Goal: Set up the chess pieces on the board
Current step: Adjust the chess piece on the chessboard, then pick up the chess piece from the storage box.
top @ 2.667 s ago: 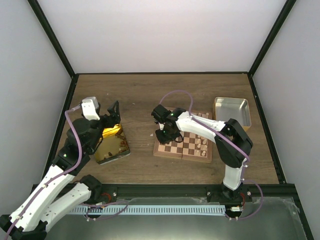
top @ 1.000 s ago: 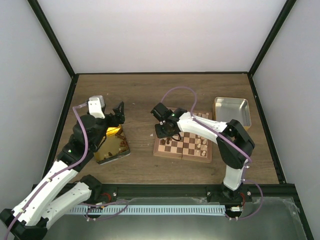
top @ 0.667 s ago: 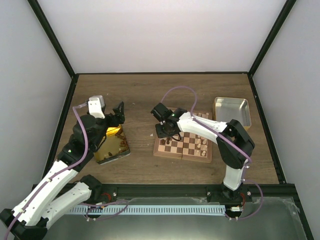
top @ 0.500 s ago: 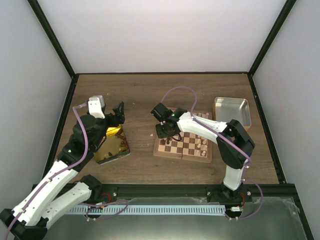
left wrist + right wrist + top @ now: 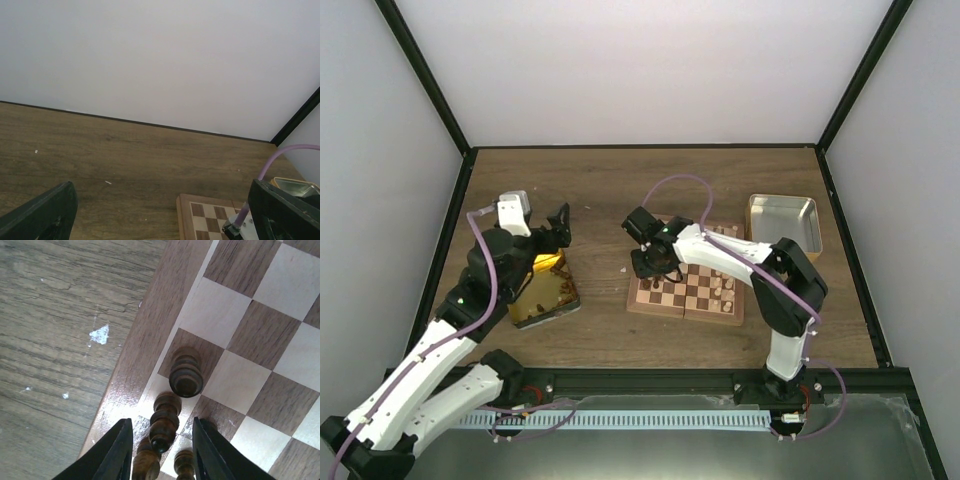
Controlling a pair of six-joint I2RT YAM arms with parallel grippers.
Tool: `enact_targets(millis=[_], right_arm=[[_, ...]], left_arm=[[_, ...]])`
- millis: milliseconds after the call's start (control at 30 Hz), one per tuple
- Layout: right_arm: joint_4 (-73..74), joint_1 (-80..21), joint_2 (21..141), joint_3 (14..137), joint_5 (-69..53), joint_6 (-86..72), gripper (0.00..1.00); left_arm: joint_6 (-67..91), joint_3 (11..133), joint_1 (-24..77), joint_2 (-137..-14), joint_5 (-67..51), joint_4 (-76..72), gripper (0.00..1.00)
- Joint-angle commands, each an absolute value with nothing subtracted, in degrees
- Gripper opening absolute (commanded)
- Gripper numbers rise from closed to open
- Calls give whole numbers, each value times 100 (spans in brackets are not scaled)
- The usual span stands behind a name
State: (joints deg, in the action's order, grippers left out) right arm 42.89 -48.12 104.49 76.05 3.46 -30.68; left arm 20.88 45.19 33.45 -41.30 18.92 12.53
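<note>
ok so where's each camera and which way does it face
top external: above and behind the bases, looking down on the table; both arms show, left claw near the gold tin, right claw at the left edge of the board.
left wrist: high over the table, facing the back wall; its wide-open fingers fill the bottom corners.
right wrist: looks down at dark chess pieces on the board's edge, between its fingers.
shared: top and left wrist both catch the board and the silver tin.

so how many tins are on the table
2: a gold tin on the left, a silver tin right of the board. None looks hidden.
</note>
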Motion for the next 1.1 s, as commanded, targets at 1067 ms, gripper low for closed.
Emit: enact_targets(millis=[1067], right_arm=[[2603,-4280,8108,5935,932,-3325,43]], left_arm=[[4668,3854,1371,-7755,142,2269,60]])
